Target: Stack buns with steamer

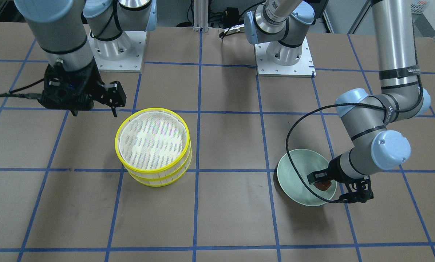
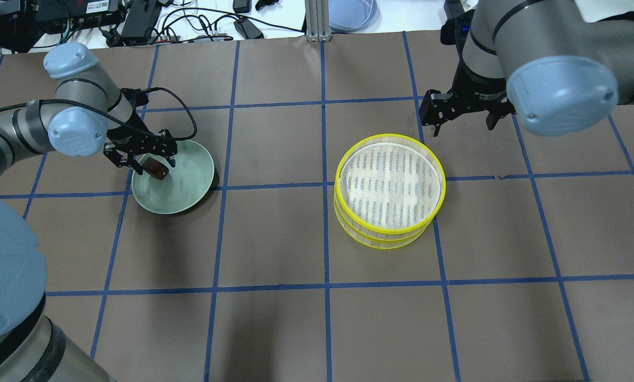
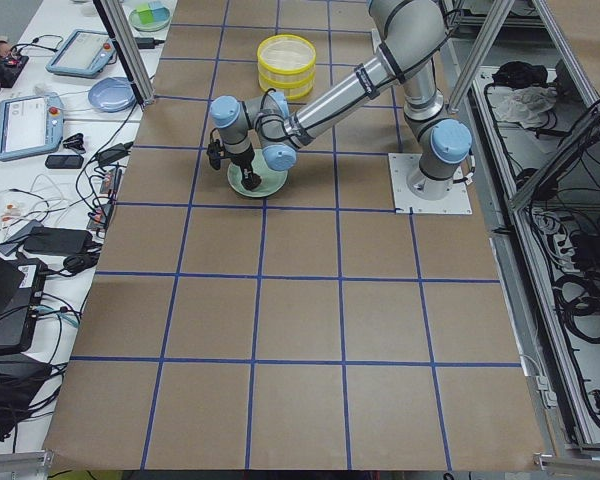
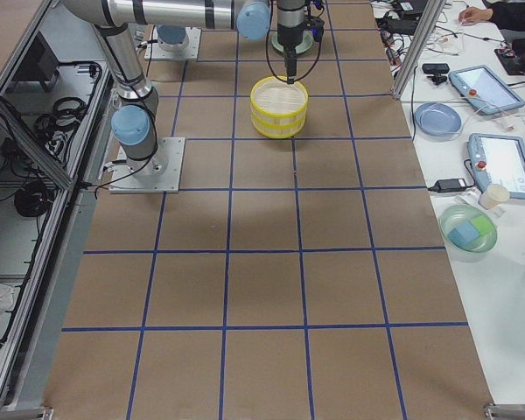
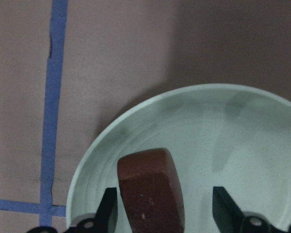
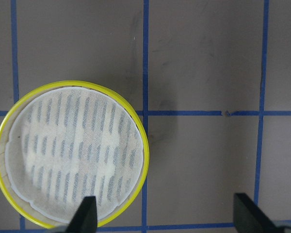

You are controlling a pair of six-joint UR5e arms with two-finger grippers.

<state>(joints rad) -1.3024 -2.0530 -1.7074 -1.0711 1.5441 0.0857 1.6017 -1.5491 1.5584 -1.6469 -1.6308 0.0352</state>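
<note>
Listing by item. Steamer (image 1: 155, 175): two yellow-rimmed trays, one set on the other, on the counter (image 2: 274, 239) near its middle; the upper mesh floor is bare. Dark red-brown bun (image 5: 150, 194): lying in the pale green plate (image 2: 189, 180), well apart from the steamer, toward the plate's edge nearest the left arm. Left pincer (image 2: 154, 164): lowered into the plate and released, its fingers (image 5: 108, 208) straddling the bun, one just beside it and the other with a clear gap; no grip is made. Right pincer (image 2: 463, 124): released, holding nothing, hanging above the counter just beyond the steamer's far rim. Cream bun: not found in any view; whether it lies under the upper tray cannot be told. Done, by judgement: trays stacked, left arm placed for the pick. Left, by judgement: clenching on the dark bun, lifting it clear of the plate, carrying it across to the steamer and setting it on a mesh floor; the tiers may need parting and restacking if the bun belongs below.
</note>
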